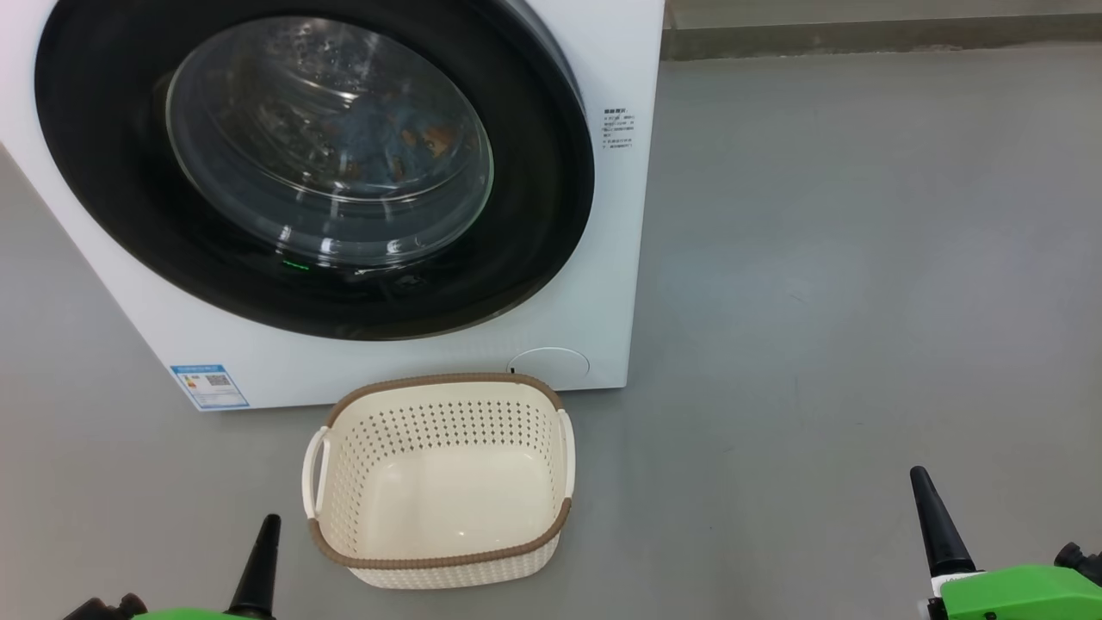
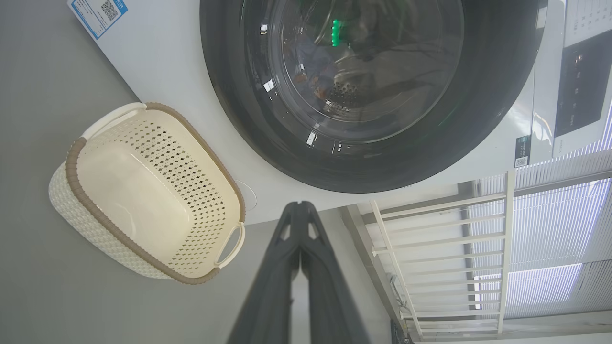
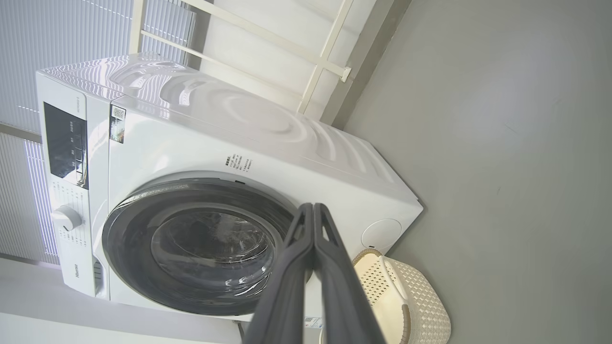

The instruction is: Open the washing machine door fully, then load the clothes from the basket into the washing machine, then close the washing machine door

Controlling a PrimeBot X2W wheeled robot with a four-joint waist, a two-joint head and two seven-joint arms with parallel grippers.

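Because the basket stands empty before the washing machine, the clothes lying behind the closed washing machine door, the left gripper and right gripper hang low either side, each with 2 fingers pressed together on nothing, seemingly done.

Smooth grey floor, evenly lit, with a faint sheen. A low grey ledge runs along its far edge. A white railing stands near bright, pale window blinds.
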